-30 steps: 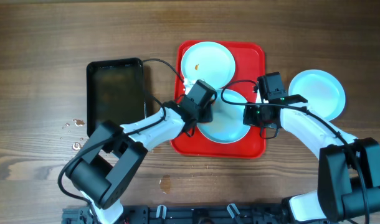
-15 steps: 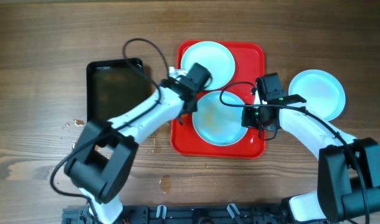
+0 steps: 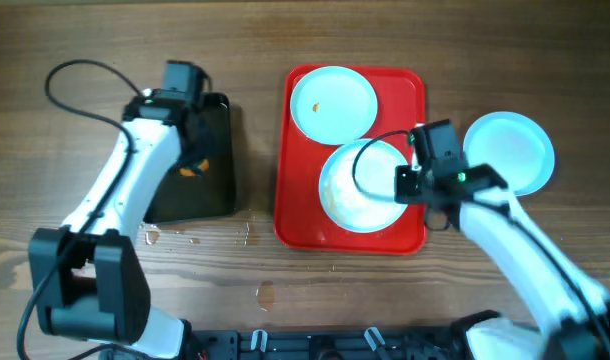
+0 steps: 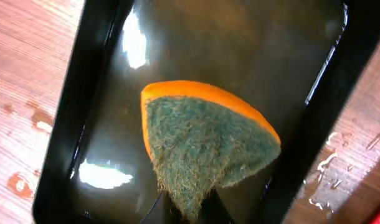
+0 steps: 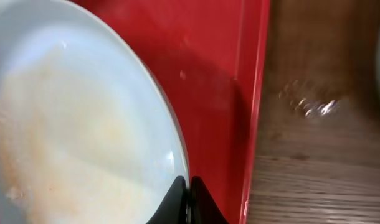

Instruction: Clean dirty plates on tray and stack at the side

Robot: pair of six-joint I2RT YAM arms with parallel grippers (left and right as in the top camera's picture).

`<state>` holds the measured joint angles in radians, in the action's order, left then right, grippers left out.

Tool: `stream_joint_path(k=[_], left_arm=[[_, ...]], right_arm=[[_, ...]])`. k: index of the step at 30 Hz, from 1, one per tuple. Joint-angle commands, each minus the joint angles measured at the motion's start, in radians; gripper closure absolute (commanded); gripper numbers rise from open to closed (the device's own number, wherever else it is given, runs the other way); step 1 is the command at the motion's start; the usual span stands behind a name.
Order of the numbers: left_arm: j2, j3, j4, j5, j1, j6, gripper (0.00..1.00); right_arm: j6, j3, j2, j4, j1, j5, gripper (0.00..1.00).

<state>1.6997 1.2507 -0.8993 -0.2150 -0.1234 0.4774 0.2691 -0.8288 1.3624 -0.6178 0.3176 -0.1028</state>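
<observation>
The large flat red plastic rectangular tray point(image 3: 410, 235) lies in the middle of the overhead frame and holds two of the three plates. A round pale blue-white shallow plate point(image 3: 332, 103) sits in its upper half, with a small orange smear point(image 3: 318, 107) left of centre. This upper plate just overlaps the rim of a second, identical plate point(image 3: 357, 190) in the tray's lower half. The lower plate's bowl shows a faint yellowish film.

The right fingers point(image 5: 176, 196) are pressed together on the lower plate's right rim, with the red tray's floor and raised edge just beside them. The third plate point(image 3: 508, 150) rests on the brown wooden surface point(image 3: 485, 40) at the right of the frame. It is outside the red tray and apart from its edge, and its face looks unmarked.

At the left, well apart from the red tray, is a smaller black rectangular tray point(image 4: 65, 118) with a glossy floor that shows bright glints. Over it is an orange sponge with a green scouring face point(image 4: 205, 146), tilted so that the green side faces the left wrist camera. The sponge's narrow lower tip runs down between the left fingers point(image 4: 207, 209), which look clamped on it at the bottom edge of that view. They are dark against the dark tray and hard to make out. Water droplets point(image 3: 150, 236) speckle the surface just below the black tray.
</observation>
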Motion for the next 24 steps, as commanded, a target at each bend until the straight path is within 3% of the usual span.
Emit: stream_joint_path(k=[1,5,7,8,9,13,24], left_arm=[[-0.013,-0.090,0.057,0.119,0.067,-0.082,0.95],[-0.013,-0.180,0.129,0.126,0.076,-0.081,0.70],[-0.013,-0.187,0.125,0.126,0.076,-0.081,0.38],[-0.013,-0.187,0.125,0.126,0.076,-0.081,0.04],[-0.013,-0.187,0.126,0.126,0.076,-0.081,0.00],[-0.013,-0.187,0.126,0.125,0.076,-0.081,0.00],[-0.013,-0.187,0.126,0.125,0.076,-0.081,0.00]], right_arm=[[-0.007,-0.014,-0.169,-0.002,0.156,-0.349,0.96],[-0.018,-0.014,-0.230,-0.001,0.319,-0.625,0.96],[-0.061,-0.014,-0.228,-0.001,0.388,-0.697,0.96],[-0.061,-0.014,-0.227,-0.002,0.422,-0.740,0.96],[-0.061,-0.014,-0.227,-0.005,0.448,-0.772,0.96],[-0.093,-0.014,-0.227,-0.009,0.550,-0.904,0.96],[-0.191,-0.014,-0.227,-0.007,0.558,-0.952,0.96]])
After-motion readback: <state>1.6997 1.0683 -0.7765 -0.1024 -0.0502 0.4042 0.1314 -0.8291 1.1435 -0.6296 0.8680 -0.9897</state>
